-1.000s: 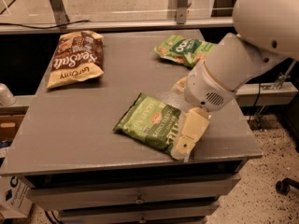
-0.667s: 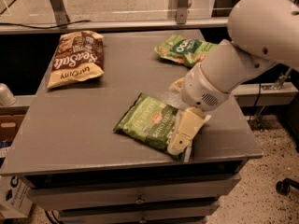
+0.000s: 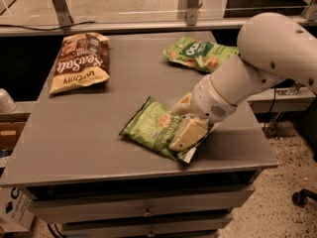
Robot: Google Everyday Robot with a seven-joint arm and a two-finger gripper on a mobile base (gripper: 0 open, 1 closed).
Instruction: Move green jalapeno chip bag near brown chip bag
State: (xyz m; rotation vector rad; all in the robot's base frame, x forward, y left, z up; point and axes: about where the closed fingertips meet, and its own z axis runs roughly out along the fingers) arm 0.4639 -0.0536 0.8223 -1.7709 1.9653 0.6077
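Observation:
The green jalapeno chip bag (image 3: 151,126) lies flat on the grey table (image 3: 99,133), near the front middle. The brown chip bag (image 3: 79,61) with white "Sea Salt" lettering lies at the back left of the table. My gripper (image 3: 182,123) is down over the right end of the green jalapeno bag. Its cream fingers (image 3: 187,134) are spread apart, one on the near side and one on the far side of the bag's end. The white arm reaches in from the right and hides the bag's right edge.
A brighter green chip bag (image 3: 198,53) with a dark oval logo lies at the back right. A metal rail and glass panel run behind the table. The table's front edge is close to the jalapeno bag. Drawers sit below the tabletop.
My gripper has moved left and a little lower, further over the right end of the green jalapeno bag. The jalapeno bag's right end has been pushed in a little; the other bags have not moved.

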